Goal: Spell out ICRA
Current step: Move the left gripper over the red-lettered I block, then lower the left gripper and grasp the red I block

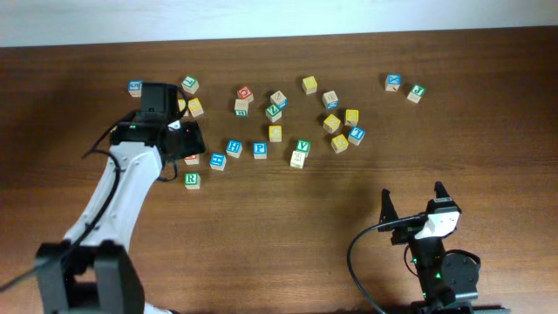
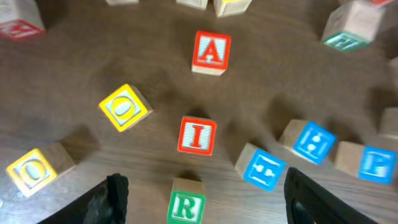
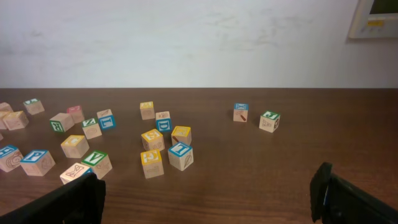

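Step one, letter I: left claw (image 2: 204, 178) wide over red I block (image 2: 198, 135), bench's (image 2: 280, 81) left side; next, lower and close.

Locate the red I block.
Left wrist view, centre: the red I block sits between the red A block beyond it and the green R block nearer the left claw.

Work surface: 1 table (image 1: 488, 148) with a dark brown, matte wood-grain top; the grain runs left to right in the overhead view. The far edge is straight and bordered by a pale off-white strip (image 1: 261, 17). In the right wrist view, a plain off-white wall (image 3: 186, 43) with faint grey smudges stands behind the table. At its upper right, 1 pale framed fixture (image 3: 376, 18) carries a yellow label; its type cannot be determined. Lighting is soft and even, with diffuse shadows.
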Robot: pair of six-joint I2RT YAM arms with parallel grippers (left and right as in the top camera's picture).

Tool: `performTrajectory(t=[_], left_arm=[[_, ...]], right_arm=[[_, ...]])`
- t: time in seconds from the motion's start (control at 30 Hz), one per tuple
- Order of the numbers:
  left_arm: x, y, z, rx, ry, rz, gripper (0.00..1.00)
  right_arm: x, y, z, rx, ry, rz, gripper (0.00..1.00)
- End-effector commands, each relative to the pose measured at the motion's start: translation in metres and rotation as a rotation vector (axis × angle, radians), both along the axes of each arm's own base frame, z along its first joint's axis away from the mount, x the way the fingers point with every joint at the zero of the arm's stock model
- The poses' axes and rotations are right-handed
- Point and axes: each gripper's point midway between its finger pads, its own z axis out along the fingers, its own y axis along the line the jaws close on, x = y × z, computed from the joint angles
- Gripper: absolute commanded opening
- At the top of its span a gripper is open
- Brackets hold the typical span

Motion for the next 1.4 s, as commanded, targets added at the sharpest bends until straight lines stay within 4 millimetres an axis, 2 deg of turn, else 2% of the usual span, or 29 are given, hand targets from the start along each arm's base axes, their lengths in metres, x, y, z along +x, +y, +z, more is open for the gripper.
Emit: performTrajectory(t=[0.0,0.13,0.27,0.33,0.37,0.47,0.67,1.03,1.13,1.37], left_arm=[[0.008,-0.002,-0.027,0.016,0.037,-0.058,0.71],[0.021,-0.002,-0.044,0.033,0.030,-0.075,0.70],[0.021,-0.001,-0.069,0.074,0.085,-0.164,0.70],[0.023,-0.001,-0.074,0.077,0.087,-0.165,0.70],[0.023,-0.001,-0.076,0.077,0.087,-0.165,0.70],[0.026,-0.001,-0.075,0.078,0.076,-0.164,0.62],[0.022,0.000,-0.091,0.077,0.115,-0.166,0.62],[0.021,-0.001,-0.095,0.074,0.129,-0.167,0.43],[0.017,-0.001,-0.102,0.074,0.154,-0.168,0.46],[0.020,-0.001,-0.105,0.074,0.146,-0.168,0.38]], right_arm=[[0.000,-0.002,-0.002,0.003,0.003,-0.011,0.98],[0.000,-0.002,-0.002,0.003,0.003,-0.011,0.98],[0.000,-0.002,-0.002,0.003,0.003,-0.011,0.98],[0.000,-0.002,-0.002,0.003,0.003,-0.011,0.98],[0.000,-0.002,-0.002,0.003,0.003,-0.011,0.98],[0.000,-0.002,-0.002,0.003,0.003,-0.011,0.98],[0.000,-0.002,-0.002,0.003,0.003,-0.011,0.98],[0.000,-0.002,-0.002,0.003,0.003,-0.011,0.98],[0.000,-0.002,-0.002,0.003,0.003,-0.011,0.98],[0.000,-0.002,-0.002,0.003,0.003,-0.011,0.98]])
